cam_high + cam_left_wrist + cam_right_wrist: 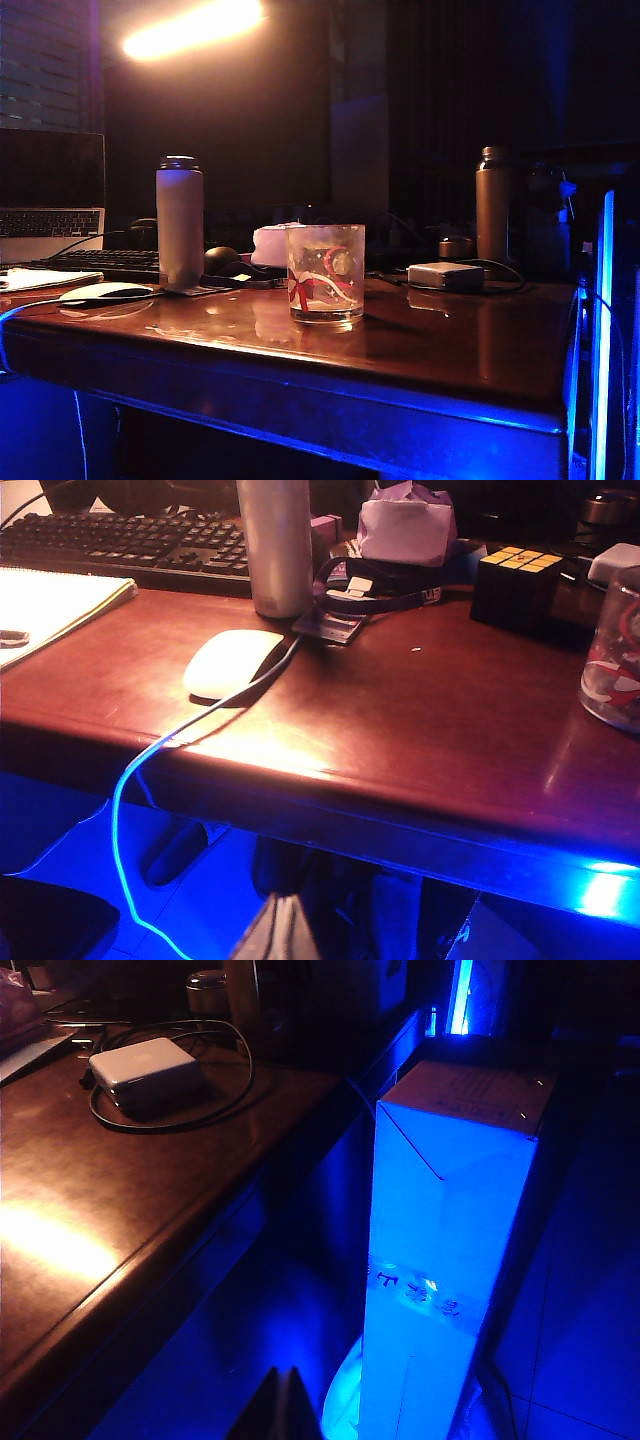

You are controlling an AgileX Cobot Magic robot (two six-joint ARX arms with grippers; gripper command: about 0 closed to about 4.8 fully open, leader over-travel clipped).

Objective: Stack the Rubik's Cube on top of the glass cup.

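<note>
The glass cup (325, 272), clear with red and white ribbon print, stands upright near the table's front edge; the left wrist view catches only its side (612, 660). Behind it and a little to the left in that view sits the Rubik's Cube (515, 585), top face yellow, sides dark. In the exterior view I cannot make the cube out. My left gripper (278, 927) is shut and empty, low in front of the table, well short of both. My right gripper (283, 1402) is also shut and empty, just above table height off the table's right side. Neither gripper shows in the exterior view.
A pale bottle (179, 222), a white mouse (232, 663) with a glowing cable, a keyboard (130, 540) and a notebook (50, 600) fill the left of the table. A brown bottle (492, 205) and a power adapter (142, 1068) stand at the right. A tall box (450, 1240) stands beside the table.
</note>
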